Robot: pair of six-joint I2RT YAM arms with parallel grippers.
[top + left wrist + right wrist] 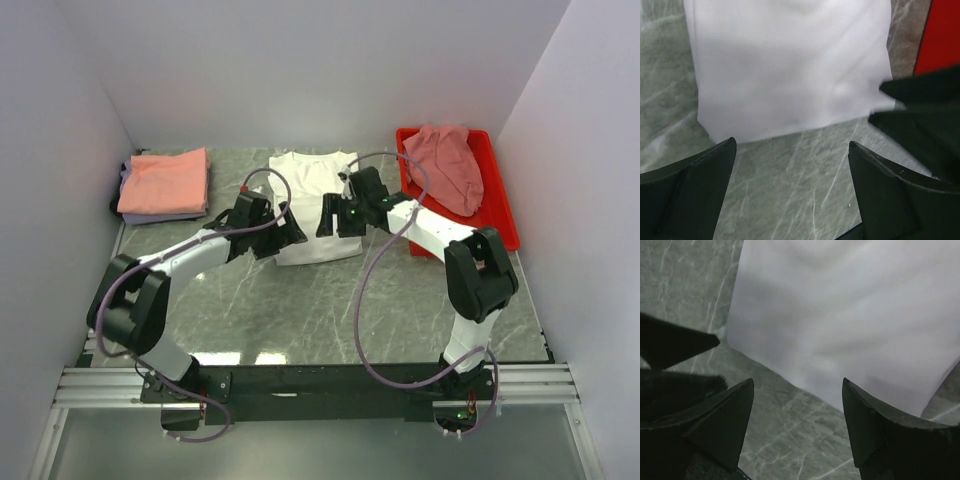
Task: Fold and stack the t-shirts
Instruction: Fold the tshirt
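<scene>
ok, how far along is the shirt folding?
Done: salmon-orange tee folded on the lavender tee, left. In hand: white tee, centre; left pincer and right pincer open at its near edge, gripping nothing. Left: finish it, then the crumpled pink tee in the red tray.

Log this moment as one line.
white cloth t-shirt: centre | left gripper: open at near hem | right gripper: open at near hem | salmon-orange t-shirt: folded, far left | dusty-pink t-shirt: crumpled in red plastic tray
</scene>
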